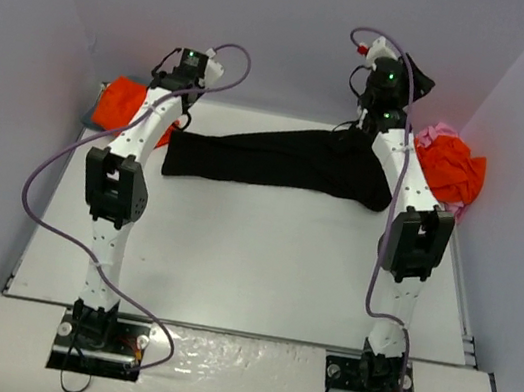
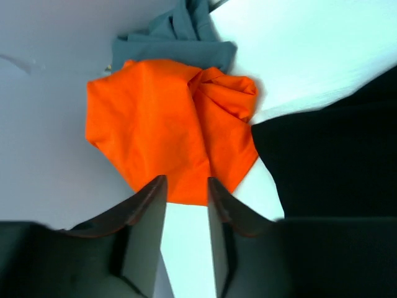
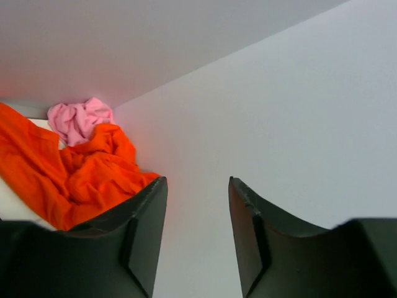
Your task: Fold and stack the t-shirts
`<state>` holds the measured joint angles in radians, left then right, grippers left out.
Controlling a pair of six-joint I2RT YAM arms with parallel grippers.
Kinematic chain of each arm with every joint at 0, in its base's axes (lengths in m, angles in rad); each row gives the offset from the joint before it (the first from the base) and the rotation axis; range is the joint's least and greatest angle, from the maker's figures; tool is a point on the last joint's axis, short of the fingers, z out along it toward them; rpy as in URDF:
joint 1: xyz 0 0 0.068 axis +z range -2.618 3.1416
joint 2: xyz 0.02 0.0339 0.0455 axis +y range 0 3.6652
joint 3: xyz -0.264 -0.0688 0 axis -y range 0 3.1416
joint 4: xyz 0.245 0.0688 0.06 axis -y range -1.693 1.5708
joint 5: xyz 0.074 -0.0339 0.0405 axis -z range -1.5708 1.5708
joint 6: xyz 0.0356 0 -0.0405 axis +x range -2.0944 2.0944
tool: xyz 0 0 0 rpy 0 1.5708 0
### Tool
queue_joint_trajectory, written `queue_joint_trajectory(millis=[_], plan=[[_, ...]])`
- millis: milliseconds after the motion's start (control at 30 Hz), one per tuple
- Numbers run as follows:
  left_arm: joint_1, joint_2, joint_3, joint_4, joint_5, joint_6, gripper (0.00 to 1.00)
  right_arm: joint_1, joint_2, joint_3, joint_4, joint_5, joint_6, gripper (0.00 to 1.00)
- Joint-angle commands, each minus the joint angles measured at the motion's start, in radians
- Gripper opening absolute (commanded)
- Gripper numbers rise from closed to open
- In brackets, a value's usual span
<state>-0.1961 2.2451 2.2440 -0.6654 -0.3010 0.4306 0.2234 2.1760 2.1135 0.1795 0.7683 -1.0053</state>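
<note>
While the black shirt [image 1: 278,163] lies as a long strip, seemingly part-folded, beside the left gripper [image 2: 186,183] and below the right gripper [image 3: 197,183] | both spread apart, empty | orange shirt [image 2: 155,130] ahead of left, pink shirt [image 3: 80,118] ahead of right, both crumpled | nothing stacked yet.

Even, soft bright light throughout; wrist views slightly blurred, faint shadows

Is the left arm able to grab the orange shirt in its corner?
Probably yes. The left gripper is open and points straight at the orange shirt, with nothing between them. The black shirt lies off to one side.
</note>
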Motion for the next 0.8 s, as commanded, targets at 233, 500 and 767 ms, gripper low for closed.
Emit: queue_joint_trajectory(millis=[233,500,767], plan=[[-0.185,-0.084,-0.232,0.017,0.075,0.062,0.0,0.101,-0.119,-0.379,-0.288,-0.211,0.358,0.0],[-0.178,0.039,-0.168,-0.012,0.092,0.059,0.0,0.102,0.029,-0.267,-0.379,-0.244,0.406,0.0],[-0.133,0.146,-0.093,-0.116,0.089,0.113,0.0,0.09,0.154,-0.189,-0.482,-0.236,0.405,0.0]])
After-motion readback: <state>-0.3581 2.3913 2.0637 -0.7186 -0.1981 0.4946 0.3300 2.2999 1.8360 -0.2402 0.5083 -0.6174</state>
